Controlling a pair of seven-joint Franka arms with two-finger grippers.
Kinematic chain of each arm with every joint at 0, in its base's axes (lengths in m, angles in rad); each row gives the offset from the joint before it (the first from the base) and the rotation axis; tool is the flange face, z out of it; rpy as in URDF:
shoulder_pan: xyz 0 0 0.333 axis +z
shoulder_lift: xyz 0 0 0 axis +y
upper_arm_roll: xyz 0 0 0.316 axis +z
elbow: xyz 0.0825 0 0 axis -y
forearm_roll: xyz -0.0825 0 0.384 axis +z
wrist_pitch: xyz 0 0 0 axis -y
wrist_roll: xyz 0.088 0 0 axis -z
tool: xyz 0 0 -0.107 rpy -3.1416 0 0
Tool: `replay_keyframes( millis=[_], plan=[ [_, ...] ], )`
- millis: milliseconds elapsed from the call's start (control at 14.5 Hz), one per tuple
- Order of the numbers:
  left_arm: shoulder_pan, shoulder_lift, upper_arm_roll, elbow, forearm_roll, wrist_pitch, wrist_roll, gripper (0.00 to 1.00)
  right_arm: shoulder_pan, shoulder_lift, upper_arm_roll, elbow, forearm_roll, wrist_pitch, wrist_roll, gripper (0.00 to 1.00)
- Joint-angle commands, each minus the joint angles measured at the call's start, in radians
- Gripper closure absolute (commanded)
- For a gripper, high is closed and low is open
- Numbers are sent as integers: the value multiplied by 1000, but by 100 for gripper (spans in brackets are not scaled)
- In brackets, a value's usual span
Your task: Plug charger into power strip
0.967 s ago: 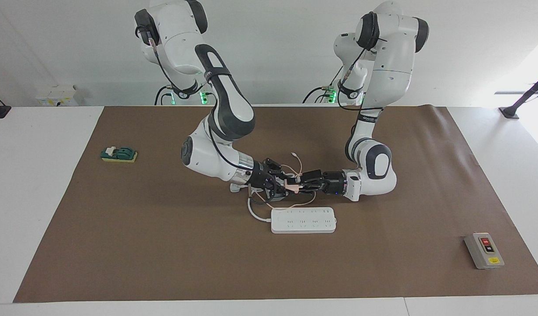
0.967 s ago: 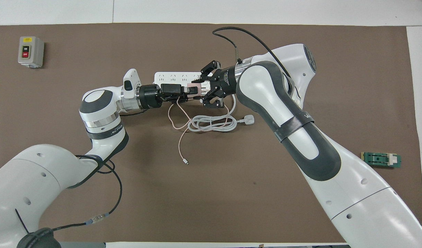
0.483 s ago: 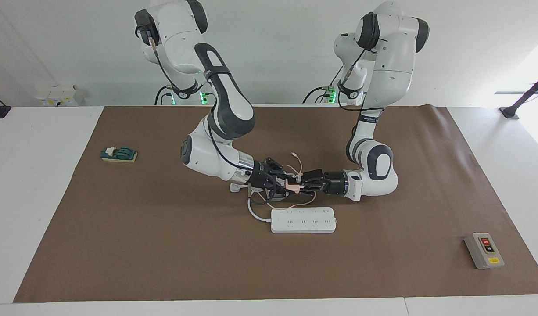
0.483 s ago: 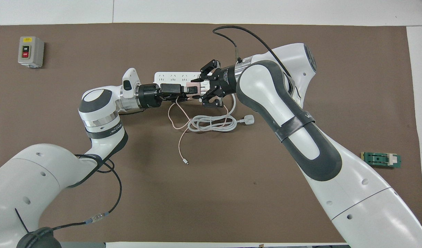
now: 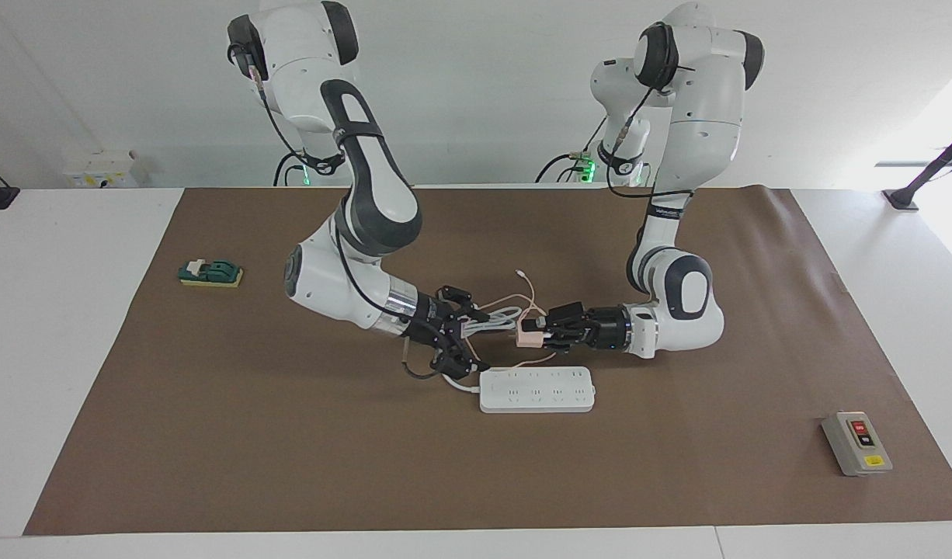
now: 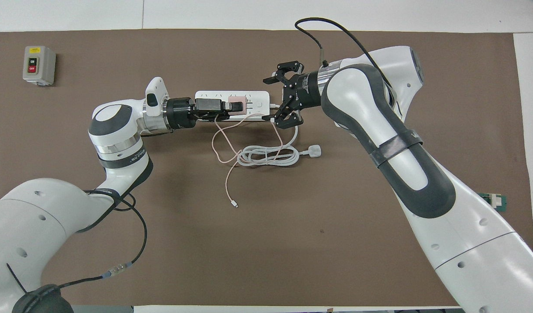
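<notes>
I found the left gripper (image 5: 540, 334) clenched on the charger (image 5: 529, 335), holding the pale-pink cube clear of the table just above the power strip (image 5: 536, 389); in the overhead view the cube overlaps the strip's top face. The right gripper (image 5: 456, 353) hung with its fingers released and empty, over the strip's right-arm end where its thick cord leaves.

Risks noted. The left gripper held the charger from the side with the arm lying nearly level, so in my judgement the pins might not meet the socket squarely; a skewed push could slide the strip, which nothing held down, or twist the cube in the fingers. The pink cable (image 6: 225, 152) trailed from the charger toward the robots and crossed the coiled white cord (image 6: 266, 155); a pull on the charger could drag that tangle. I could not tell which way the pins faced.

Surroundings. The three-pin plug (image 6: 313, 151) lay at the coil's end, nearer to the robots than the strip. The released right gripper stood close to the strip's end and could foul the approach. A grey switch box (image 5: 856, 443) sat well apart toward the left arm's end, and a green block (image 5: 210, 272) toward the right arm's end; neither obstructed.
</notes>
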Motion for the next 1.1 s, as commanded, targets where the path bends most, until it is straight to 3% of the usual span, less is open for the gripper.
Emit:
replay_keyframes(
  millis=[0,276,483,621,829,1036],
  plan=[
    [38,-24,-3,65,111,20,-100,100,-51,-33,4,-2,-7,-86,20,0],
    [70,-100,-2,79,247,34,-266,100,-132,-95,2,-3,-68,-195,20,0],
    [130,-159,-3,149,462,-3,-578,100,-186,-147,4,-8,-163,-279,17,0],
    [167,-179,-3,211,611,-101,-757,100,-213,-182,3,-16,-245,-325,5,0],
    [188,-180,-2,271,703,-195,-889,100,-255,-225,4,-16,-336,-399,-63,0],
    [156,-234,-14,277,862,-195,-973,100,-321,-260,4,-13,-416,-499,-213,0]
  ],
)
